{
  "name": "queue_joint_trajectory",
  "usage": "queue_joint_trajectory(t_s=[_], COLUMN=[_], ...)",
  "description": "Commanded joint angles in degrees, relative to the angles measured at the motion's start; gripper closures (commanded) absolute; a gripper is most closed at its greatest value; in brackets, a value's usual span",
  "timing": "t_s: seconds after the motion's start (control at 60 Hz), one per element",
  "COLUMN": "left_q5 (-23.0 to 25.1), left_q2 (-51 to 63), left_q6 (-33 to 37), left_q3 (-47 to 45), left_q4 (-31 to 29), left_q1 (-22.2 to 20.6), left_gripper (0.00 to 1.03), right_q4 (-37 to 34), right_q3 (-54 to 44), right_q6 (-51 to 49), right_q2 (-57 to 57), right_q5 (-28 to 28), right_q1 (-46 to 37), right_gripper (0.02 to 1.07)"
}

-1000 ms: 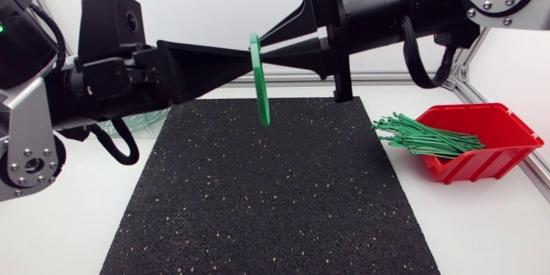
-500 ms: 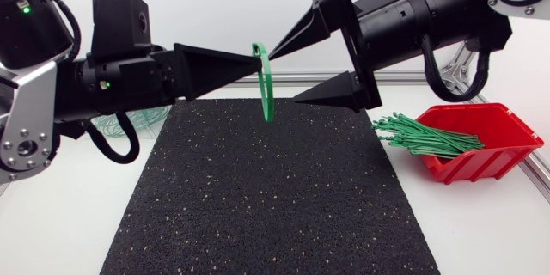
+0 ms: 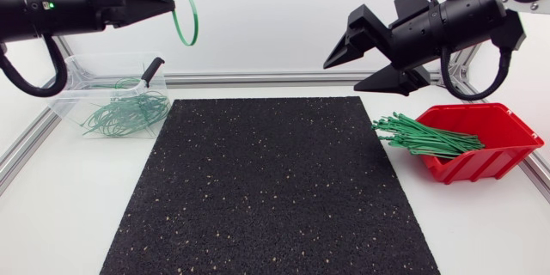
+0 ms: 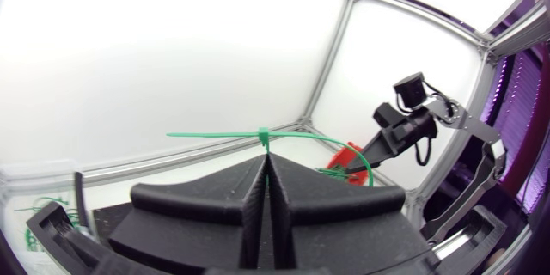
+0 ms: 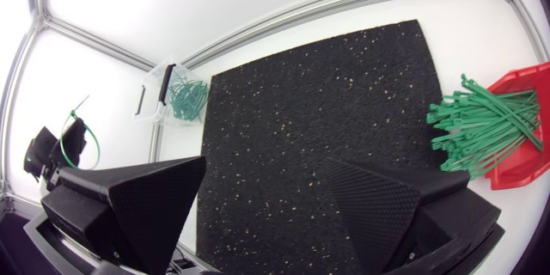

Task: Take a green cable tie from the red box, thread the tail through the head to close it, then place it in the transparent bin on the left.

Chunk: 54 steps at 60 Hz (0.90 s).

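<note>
My left gripper (image 3: 168, 1) is high above the transparent bin (image 3: 64, 94), shut on a green cable tie (image 3: 186, 17) closed into a loop that hangs from its tips. In the left wrist view the fingers (image 4: 253, 191) press together on the tie's head (image 4: 265, 138), with the tail sticking out sideways. My right gripper (image 3: 342, 75) is open and empty, in the air behind the mat's far right corner, above and left of the red box (image 3: 491, 142). A bundle of green ties (image 3: 425, 137) spills from the box. The right wrist view shows its wide fingers (image 5: 137, 196) over the mat (image 5: 318, 103).
A black speckled mat (image 3: 275, 189) covers the table's middle. The bin holds several closed green ties (image 3: 125, 112) and a black handle on its rim. Aluminium rails (image 3: 258, 78) run along the table's back and sides.
The right gripper opened, let go of the tie and drew back to the right. The left arm swung left, carrying the closed tie from mid-table to above the bin.
</note>
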Motion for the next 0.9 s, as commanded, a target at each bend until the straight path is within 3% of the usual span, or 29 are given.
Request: queue_joint_trajectory(t_s=[0.0,0.283,0.683,0.883], left_q5=[-3.4,-22.4,-45.2,-49.8], left_q2=[2.1,11.8,24.6,33.2], left_q6=[7.5,18.3,29.5,32.2], left_q3=[5.1,13.7,20.5,25.4], left_q4=[-4.3,-6.9,1.7,0.1], left_q1=[1.8,8.7,13.4,15.7], left_gripper=[1.0,1.0,1.0,1.0], right_q4=[-1.3,-1.9,-0.7,-0.7], right_q3=[2.0,1.4,-0.9,-2.9], right_q6=[-4.9,-14.3,-20.8,-21.6], right_q2=[0.0,-3.6,-8.8,-11.2], right_q5=[2.6,12.5,20.4,21.3], right_q1=[-1.5,-4.9,-6.6,-6.9], right_gripper=[0.07,0.06,0.06,0.06])
